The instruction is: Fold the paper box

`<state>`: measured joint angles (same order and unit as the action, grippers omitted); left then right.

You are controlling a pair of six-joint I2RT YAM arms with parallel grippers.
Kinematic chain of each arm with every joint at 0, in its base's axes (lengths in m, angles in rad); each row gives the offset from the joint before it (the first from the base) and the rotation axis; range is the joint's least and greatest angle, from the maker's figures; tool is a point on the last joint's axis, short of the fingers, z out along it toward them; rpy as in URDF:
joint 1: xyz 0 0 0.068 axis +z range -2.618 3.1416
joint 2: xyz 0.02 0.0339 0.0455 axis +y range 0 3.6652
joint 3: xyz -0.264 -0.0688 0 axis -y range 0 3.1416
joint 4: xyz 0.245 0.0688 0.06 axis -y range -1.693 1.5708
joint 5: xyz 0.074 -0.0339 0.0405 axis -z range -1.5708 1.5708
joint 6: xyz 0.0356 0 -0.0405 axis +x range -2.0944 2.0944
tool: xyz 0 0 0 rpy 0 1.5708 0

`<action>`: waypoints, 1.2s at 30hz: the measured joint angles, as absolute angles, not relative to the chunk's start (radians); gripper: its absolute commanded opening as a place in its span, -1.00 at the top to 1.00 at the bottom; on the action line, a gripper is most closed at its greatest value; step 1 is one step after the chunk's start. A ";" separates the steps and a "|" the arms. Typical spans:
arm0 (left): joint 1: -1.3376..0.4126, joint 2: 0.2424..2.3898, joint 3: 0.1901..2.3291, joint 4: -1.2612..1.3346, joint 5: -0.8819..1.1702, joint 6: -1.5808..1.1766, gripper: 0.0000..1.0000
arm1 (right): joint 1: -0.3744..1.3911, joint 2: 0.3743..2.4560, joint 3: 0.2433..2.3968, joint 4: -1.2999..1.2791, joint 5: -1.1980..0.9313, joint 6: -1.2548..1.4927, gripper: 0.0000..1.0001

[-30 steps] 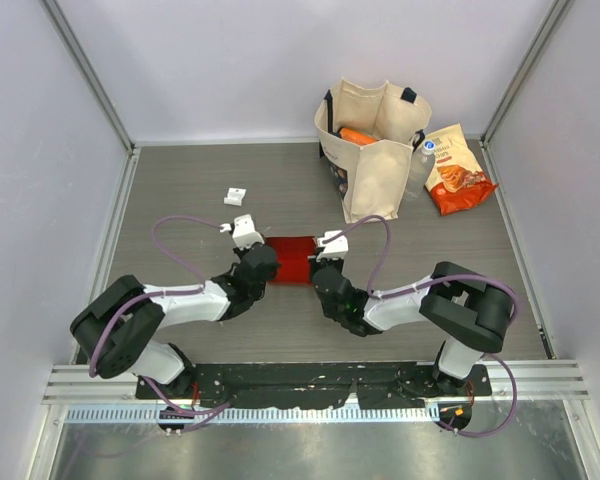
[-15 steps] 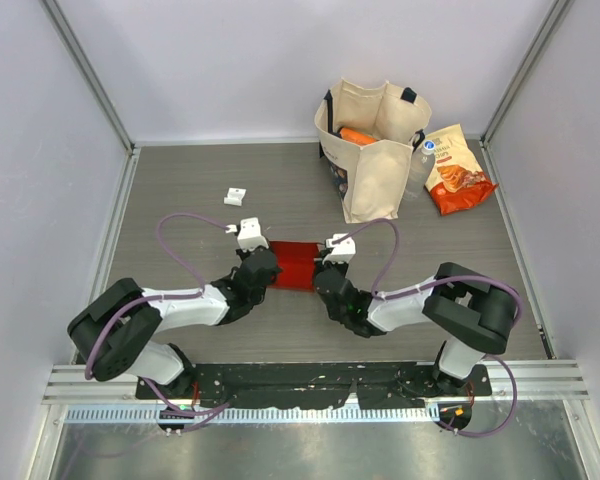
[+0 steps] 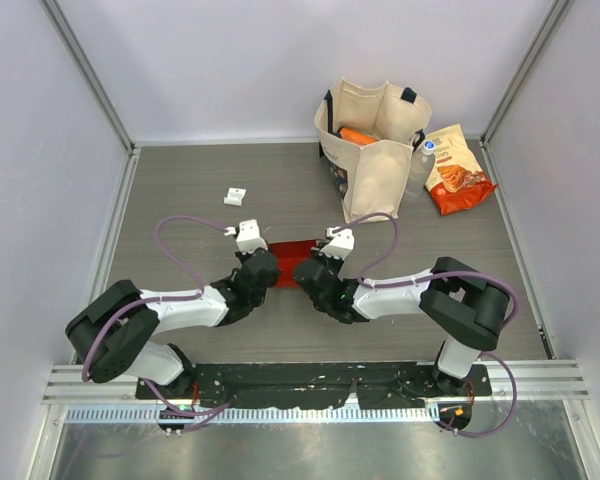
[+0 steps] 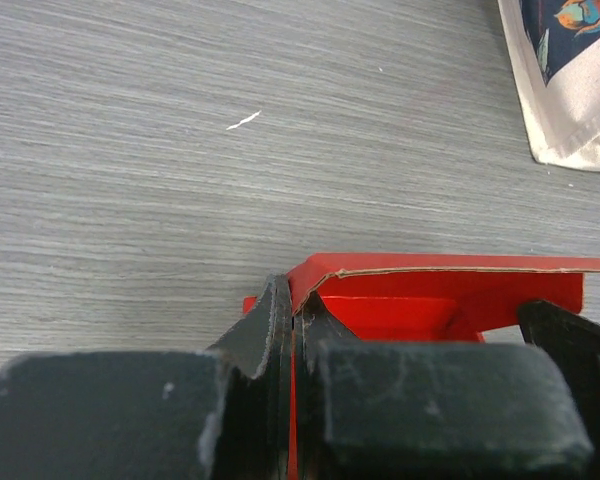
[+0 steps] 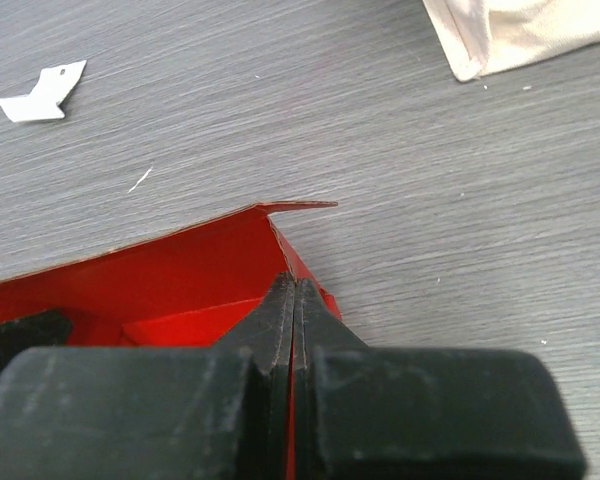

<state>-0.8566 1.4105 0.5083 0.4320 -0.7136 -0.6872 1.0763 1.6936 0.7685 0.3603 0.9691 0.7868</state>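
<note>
The paper box (image 3: 286,250) is bright red card, partly raised, on the grey table between both arms. My left gripper (image 3: 267,268) is shut on its left wall and my right gripper (image 3: 308,272) is shut on its right wall. In the left wrist view the jaws (image 4: 292,300) pinch a thin edge of the paper box (image 4: 450,290), whose long wall stands up behind them. In the right wrist view the jaws (image 5: 295,292) pinch the corner wall of the paper box (image 5: 160,275), and the red inside shows to the left. Most of the box is hidden under the grippers from above.
A beige tote bag (image 3: 375,150) stands at the back right with an orange item (image 3: 357,136) inside. An orange-red snack bag (image 3: 458,170) lies to its right. A small white scrap (image 3: 236,196) lies on the table behind the left gripper.
My right gripper has turned and dropped a little, still gripping. The red box is as long as before, with more of it hidden from above by the right gripper. The left gripper has barely shifted.
</note>
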 measured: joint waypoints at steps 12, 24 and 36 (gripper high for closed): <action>-0.881 1.381 0.461 0.439 -0.705 -0.700 1.00 | 1.114 1.698 0.706 0.421 1.008 0.815 0.99; -0.951 1.315 0.379 0.493 -0.763 -0.666 1.00 | 1.131 1.559 0.628 0.416 0.854 0.660 0.35; -0.978 1.298 0.369 0.506 -0.794 -0.617 1.00 | 0.998 1.172 0.561 0.220 0.400 0.533 -0.41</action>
<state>-0.9775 1.2980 0.3695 0.5064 -0.7944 -0.6170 0.9981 1.1725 0.5606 0.2199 0.4004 0.5331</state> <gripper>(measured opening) 0.015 0.694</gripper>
